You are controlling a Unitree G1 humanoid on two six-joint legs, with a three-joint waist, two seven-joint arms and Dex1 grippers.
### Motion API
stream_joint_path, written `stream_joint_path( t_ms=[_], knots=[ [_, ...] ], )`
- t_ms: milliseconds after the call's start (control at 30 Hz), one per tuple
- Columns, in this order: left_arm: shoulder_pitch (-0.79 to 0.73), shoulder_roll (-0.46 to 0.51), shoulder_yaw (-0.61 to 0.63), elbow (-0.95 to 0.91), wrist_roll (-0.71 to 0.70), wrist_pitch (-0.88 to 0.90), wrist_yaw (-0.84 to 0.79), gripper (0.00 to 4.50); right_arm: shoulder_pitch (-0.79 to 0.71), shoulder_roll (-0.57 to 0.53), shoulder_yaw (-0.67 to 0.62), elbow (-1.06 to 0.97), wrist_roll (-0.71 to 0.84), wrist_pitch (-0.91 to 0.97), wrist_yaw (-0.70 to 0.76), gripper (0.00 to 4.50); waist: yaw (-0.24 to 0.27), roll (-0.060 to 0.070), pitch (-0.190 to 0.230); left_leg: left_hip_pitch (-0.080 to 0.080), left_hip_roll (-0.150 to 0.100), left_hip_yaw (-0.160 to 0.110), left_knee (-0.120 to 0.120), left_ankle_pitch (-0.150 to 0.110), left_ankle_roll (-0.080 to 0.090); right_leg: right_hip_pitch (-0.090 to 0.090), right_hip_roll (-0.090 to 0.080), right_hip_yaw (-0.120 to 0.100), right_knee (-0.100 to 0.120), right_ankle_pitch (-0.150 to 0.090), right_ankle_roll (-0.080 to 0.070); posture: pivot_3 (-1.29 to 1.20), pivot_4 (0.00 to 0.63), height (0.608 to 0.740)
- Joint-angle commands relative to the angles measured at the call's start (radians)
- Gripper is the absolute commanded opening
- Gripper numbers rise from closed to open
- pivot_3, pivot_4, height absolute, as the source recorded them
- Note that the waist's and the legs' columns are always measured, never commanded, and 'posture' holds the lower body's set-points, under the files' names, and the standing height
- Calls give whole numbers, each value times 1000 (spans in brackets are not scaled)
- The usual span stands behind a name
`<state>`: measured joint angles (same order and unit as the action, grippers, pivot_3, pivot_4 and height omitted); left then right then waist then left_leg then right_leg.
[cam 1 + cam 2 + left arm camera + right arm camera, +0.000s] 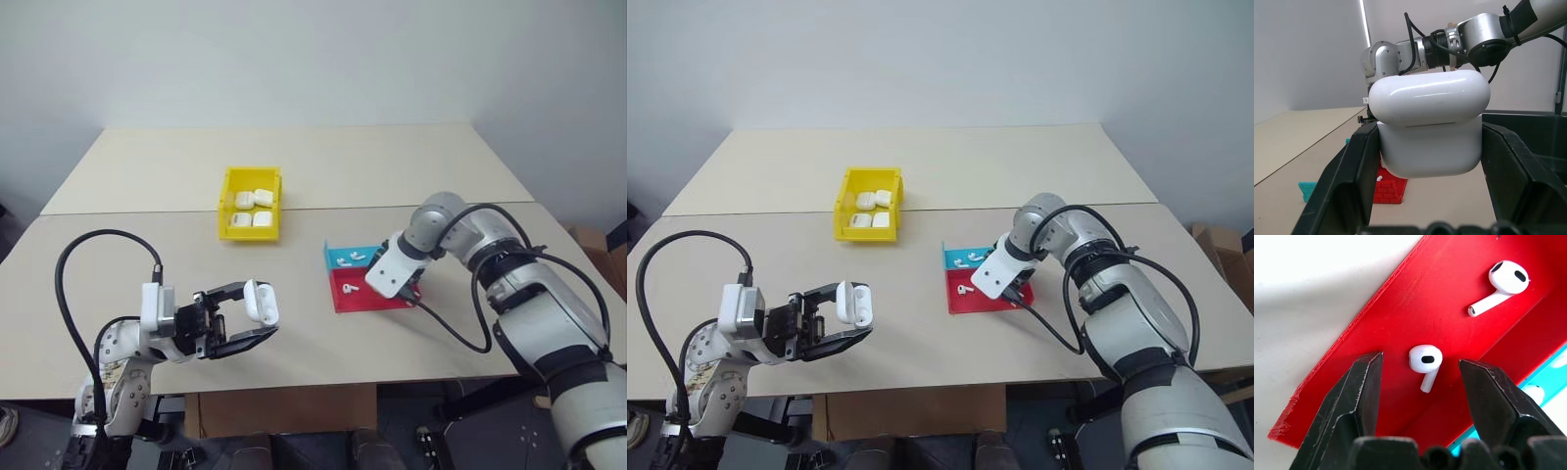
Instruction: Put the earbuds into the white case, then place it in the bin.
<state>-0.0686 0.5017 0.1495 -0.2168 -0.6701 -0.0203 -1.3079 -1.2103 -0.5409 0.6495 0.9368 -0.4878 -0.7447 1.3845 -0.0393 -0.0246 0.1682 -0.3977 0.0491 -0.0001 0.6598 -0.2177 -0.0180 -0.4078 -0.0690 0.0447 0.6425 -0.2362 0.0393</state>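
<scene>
Two earbuds (1425,363) lie loose on the red half of a shallow red-and-teal tray (377,300) at the right of the table, one of them framed squarely between the spread black fingers of the right gripper (1420,377), which points steeply down over it with nothing in its hold; more earbuds show on the teal half. Across the table the left gripper (247,315) is clamped on the white case (261,302), carrying it clear of the tabletop with the lid open. Further back sits the yellow bin (225,208), already holding several white cases. The risks from here appear plain enough. The earbud is tiny and glossy and lies flat, so fingers that close a shade off centre could flick it across the tray or over its low edge. Coming down too far could jam the fingertips on the red floor or drag the light tray along the table. And though the lid is already open, the earbuds still have to go in; a slip there could drop the smooth case from its side-on grip.
</scene>
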Motion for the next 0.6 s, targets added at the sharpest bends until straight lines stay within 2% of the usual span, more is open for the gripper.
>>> stream_joint_path(
  t_ms=[33,167,200,267,600],
  knots=[
    [2,-5,5,-13,-5,-26,5,2835,-31,0,-8,14,-4,-28,-9,3009,-1,0,0,0,0,0,0,0,0,0,0,0,0,0,0,0,150,740],
    [7,-7,6,-10,0,-31,7,2835,-34,3,-5,30,-9,-43,-16,3009,-1,0,0,0,0,0,0,0,0,0,0,0,0,0,0,0,150,740],
    [8,-8,6,-9,1,-33,6,2835,-35,3,-6,32,-8,-47,-16,2641,-1,0,0,0,0,0,0,0,0,0,0,0,0,0,0,0,150,740],
    [10,-7,7,-7,2,-35,4,2835,-35,4,-8,34,-7,-53,-18,2225,-2,0,0,0,0,0,0,0,0,0,0,0,0,0,0,0,150,740],
    [5,-7,-1,3,6,-48,6,2835,-41,6,-9,38,-13,-68,-38,2225,-3,0,0,0,0,0,0,0,0,0,0,0,0,0,0,0,150,740]
  ],
)
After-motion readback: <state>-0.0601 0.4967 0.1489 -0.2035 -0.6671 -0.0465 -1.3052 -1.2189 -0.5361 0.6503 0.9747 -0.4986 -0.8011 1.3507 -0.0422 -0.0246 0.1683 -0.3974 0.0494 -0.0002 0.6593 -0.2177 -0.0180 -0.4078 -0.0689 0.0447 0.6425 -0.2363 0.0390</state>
